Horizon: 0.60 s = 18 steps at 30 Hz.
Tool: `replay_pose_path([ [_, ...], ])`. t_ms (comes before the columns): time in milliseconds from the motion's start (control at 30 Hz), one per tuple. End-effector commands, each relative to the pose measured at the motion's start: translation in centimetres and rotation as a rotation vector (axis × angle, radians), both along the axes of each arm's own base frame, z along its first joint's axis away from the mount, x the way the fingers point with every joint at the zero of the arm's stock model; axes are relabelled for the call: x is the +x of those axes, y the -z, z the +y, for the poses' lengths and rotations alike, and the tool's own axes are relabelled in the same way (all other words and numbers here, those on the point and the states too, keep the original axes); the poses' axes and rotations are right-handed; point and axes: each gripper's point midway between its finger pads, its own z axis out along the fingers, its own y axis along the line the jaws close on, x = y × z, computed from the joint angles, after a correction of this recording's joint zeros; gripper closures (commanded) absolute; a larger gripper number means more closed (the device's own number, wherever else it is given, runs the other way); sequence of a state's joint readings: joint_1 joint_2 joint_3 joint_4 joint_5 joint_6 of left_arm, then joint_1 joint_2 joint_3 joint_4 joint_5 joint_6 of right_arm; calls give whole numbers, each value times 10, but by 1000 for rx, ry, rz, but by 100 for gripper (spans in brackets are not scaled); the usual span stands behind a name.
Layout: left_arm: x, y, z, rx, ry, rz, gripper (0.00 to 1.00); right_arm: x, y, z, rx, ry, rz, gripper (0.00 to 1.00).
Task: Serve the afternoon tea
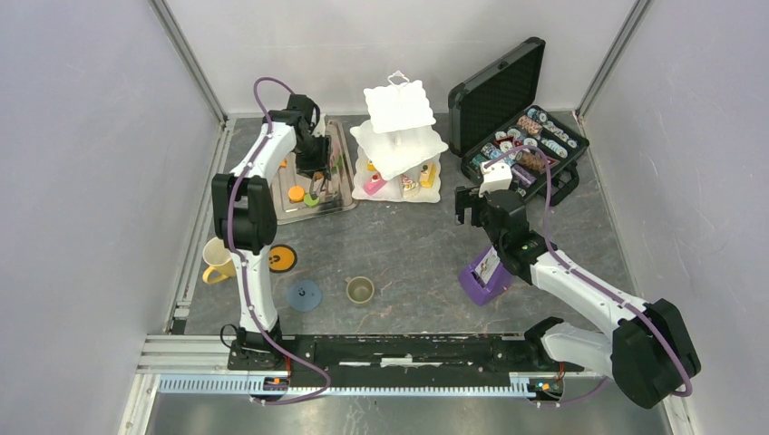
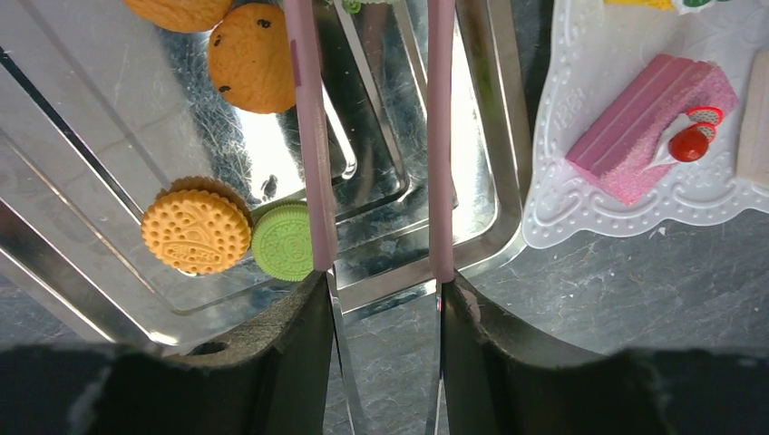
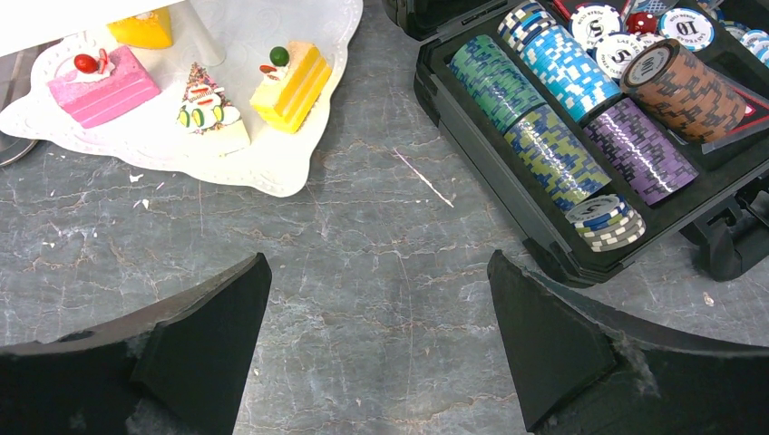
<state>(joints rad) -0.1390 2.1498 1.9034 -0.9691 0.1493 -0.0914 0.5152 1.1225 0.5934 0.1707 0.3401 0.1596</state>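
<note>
The white three-tier stand [image 1: 399, 127] is at the back centre, with pink [image 3: 98, 86], cream [image 3: 210, 122] and yellow [image 3: 290, 83] toy cakes on its bottom plate [image 2: 580, 181]. My left gripper [image 2: 381, 299] is shut on pink-armed metal tongs [image 2: 313, 136], whose two arms stand apart over the steel tray [image 2: 494, 163]. An orange cookie [image 2: 196, 231], a green cookie [image 2: 283, 241] and a chip cookie [image 2: 254, 56] lie in the tray, left of the tongs. The tong tips are out of view. My right gripper [image 3: 376, 308] hangs open over bare table.
A yellow mug [image 1: 216, 261], an orange coaster [image 1: 282, 258], a blue coaster [image 1: 304, 294] and an olive cup [image 1: 360, 290] sit at the front left. The open black poker-chip case [image 1: 521, 136] is at the back right. A purple card holder [image 1: 485, 276] stands beside my right arm.
</note>
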Motion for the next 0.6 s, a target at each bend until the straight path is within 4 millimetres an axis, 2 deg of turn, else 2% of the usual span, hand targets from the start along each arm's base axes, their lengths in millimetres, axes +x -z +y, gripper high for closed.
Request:
replay_pose_path([
  [0,8,-22,9,36,-12,-76,75,6,-19,5,24,-5,-50,2],
  [133,5,-40,22,89,-71,-115,78,6,-19,4,26,-4,-50,2],
  [267,-5,-74,43,166,-164,-184,80,5,-19,4,26,-4,-50,2],
  [333,-13,-90,47,167,-190,-211,81,5,-20,4,26,-4,-51,2],
  [467,-32,-118,32,57,-184,-252,81,5,-20,5,27,-5,-49,2],
  [567,-43,-146,-3,-148,-122,-284,80,6,-20,5,29,-6,-50,2],
])
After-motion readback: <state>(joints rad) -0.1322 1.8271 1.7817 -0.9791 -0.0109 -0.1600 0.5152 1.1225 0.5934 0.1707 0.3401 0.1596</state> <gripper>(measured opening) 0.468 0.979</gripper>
